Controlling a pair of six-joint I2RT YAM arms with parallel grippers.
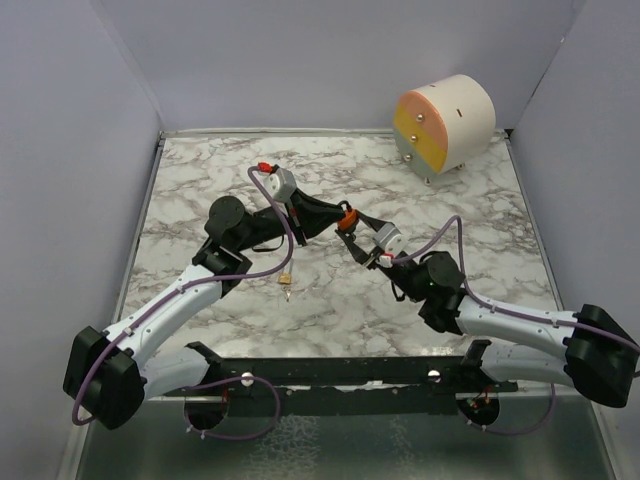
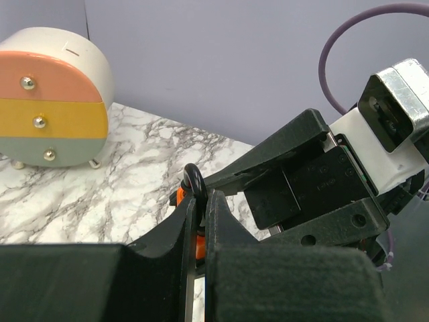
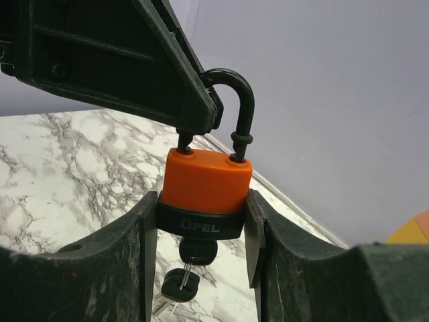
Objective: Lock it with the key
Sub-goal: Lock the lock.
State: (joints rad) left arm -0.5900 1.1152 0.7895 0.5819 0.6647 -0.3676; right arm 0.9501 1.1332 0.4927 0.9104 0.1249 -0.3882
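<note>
An orange padlock (image 3: 206, 181) with a black base marked OPEL hangs in mid-air between my two grippers. My right gripper (image 3: 201, 204) is shut on the sides of its body. A black-headed key (image 3: 198, 251) sits in the keyhole underneath, and a second key (image 3: 179, 283) dangles from its ring. Both legs of the black shackle (image 3: 242, 100) meet the orange top. My left gripper (image 2: 200, 198) is shut on the shackle (image 2: 194, 180) from the left side. In the top view the padlock (image 1: 347, 219) is above the table's middle, between the left gripper (image 1: 328, 213) and the right gripper (image 1: 352, 240).
A round drawer box (image 1: 445, 125) with pink, yellow and green fronts stands at the back right, and also shows in the left wrist view (image 2: 53, 100). A small brass object (image 1: 287, 282) lies on the marble table (image 1: 200, 170) near the left forearm. Grey walls enclose the table.
</note>
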